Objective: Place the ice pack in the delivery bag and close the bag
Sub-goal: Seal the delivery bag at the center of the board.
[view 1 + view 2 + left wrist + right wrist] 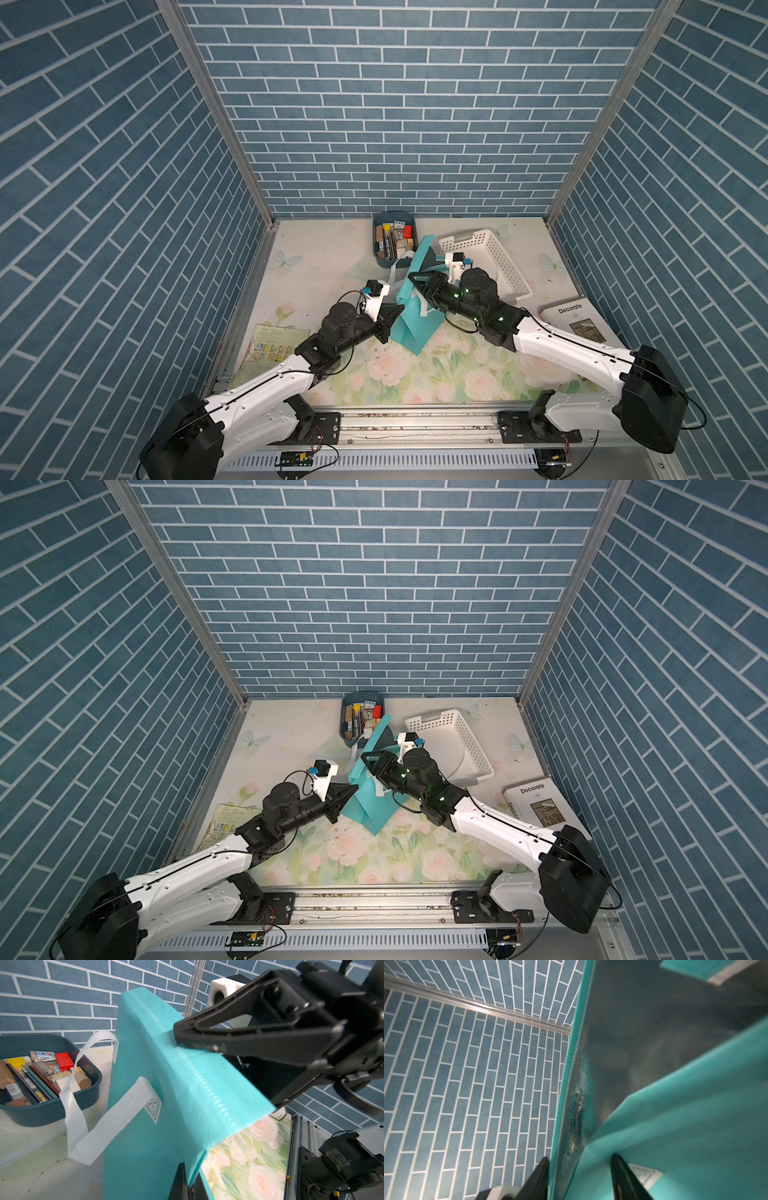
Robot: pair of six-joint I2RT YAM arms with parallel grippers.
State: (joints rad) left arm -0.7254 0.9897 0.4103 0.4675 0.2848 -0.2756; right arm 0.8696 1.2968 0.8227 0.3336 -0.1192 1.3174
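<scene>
The left fingers [390, 313] clamp the delivery bag's [411, 332] side edge; the right fingers [539, 1180], part-closed, straddle its rim, grip unclear; bin [376, 245] and basket [503, 262] just behind.

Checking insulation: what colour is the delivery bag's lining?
Shiny silver; the lining shows best in the right wrist view.

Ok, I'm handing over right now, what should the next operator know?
Left gripper: shut on the side edge of the bag, which stands upright.
Right gripper: jaws astride the bag's top rim; whether it grips is unclear.
Ice pack: not visible in any view; the bag's inside is too dark to check.
Done: bag held.
Left: find the ice pack and put it in.
</scene>
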